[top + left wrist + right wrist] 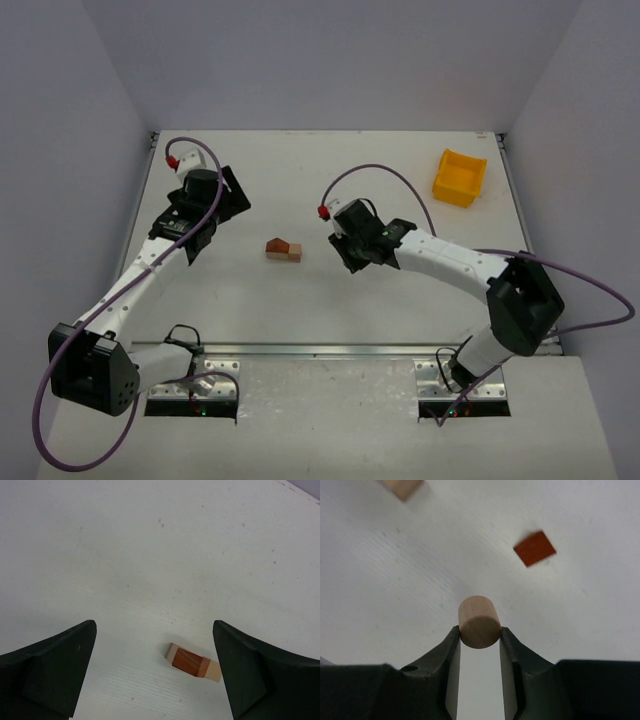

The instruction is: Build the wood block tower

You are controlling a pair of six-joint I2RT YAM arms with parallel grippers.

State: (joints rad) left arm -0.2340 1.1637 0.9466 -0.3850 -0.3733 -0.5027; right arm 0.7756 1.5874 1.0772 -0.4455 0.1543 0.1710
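To the left of the wood block tower [283, 250], the left gripper [154, 625] hangs over the table [400, 310] with its fingers wide apart and nothing between them. Its wrist camera shows the tower low in the picture, just beside the right finger [250, 675]. The tower itself is only a small low cluster near the middle of the table: a reddish-brown piece with pale ends, lying flat.

To the right of the tower, the right gripper [479, 630] is clamped on a pale wooden cylinder [480, 621]. Only the very tips press on its curved side, and the round face looks at the camera. Beyond the cylinder lie a reddish-brown block [535, 547] and a pale block [402, 487], both blurred. Whether they belong to the tower I cannot tell. Far to the right of the tower stands a yellow bin [459, 177].

The step in hand appears to be carrying the cylinder to the tower. A tip grip on a round surface can slip or roll, so the arm should travel slowly and without tilting. The cylinder should probably go on a flat face and come down until it touches before the fingers part. The left gripper should keep away from the small pieces.
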